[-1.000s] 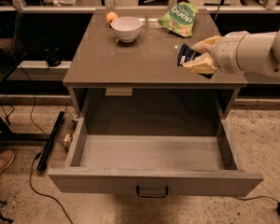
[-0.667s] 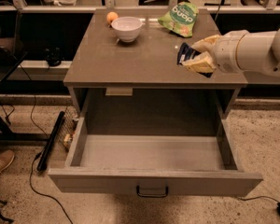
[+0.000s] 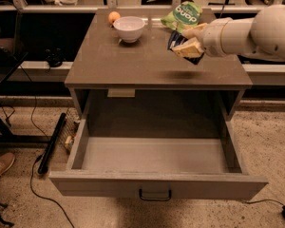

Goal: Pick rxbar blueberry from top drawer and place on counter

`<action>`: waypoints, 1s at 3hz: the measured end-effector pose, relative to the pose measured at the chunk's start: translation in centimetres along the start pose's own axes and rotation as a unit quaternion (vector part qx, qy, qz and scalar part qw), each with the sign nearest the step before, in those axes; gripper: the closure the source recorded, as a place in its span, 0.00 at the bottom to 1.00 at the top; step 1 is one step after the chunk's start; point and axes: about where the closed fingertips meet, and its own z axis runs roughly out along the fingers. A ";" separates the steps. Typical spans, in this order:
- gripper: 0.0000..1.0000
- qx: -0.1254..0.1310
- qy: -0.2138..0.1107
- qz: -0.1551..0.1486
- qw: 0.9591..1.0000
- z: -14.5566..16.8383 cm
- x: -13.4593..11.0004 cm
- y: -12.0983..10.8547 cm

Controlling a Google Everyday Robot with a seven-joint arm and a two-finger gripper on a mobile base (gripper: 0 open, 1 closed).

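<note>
The top drawer of the grey cabinet stands pulled fully out, and its inside shows nothing. My gripper comes in from the right on a white arm and hovers over the right part of the counter. It is shut on the rxbar blueberry, a dark navy bar held tilted a little above the tabletop. A shadow lies on the counter just below it. The tan fingers cover most of the bar.
A green snack bag lies at the counter's back right, just behind the gripper. A white bowl and an orange fruit sit at the back left. On the floor at left are a black bar, cables and a shoe.
My gripper, with the bar in it, has moved left and farther back over the counter. The drawer and the other objects have not moved.
</note>
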 end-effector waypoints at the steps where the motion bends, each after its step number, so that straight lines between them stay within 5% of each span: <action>1: 0.82 -0.012 0.013 0.032 0.999 3.5 1.1 -1.5; 3: 0.36 -0.023 0.053 0.074 0.996 6.8 3.3 -2.3</action>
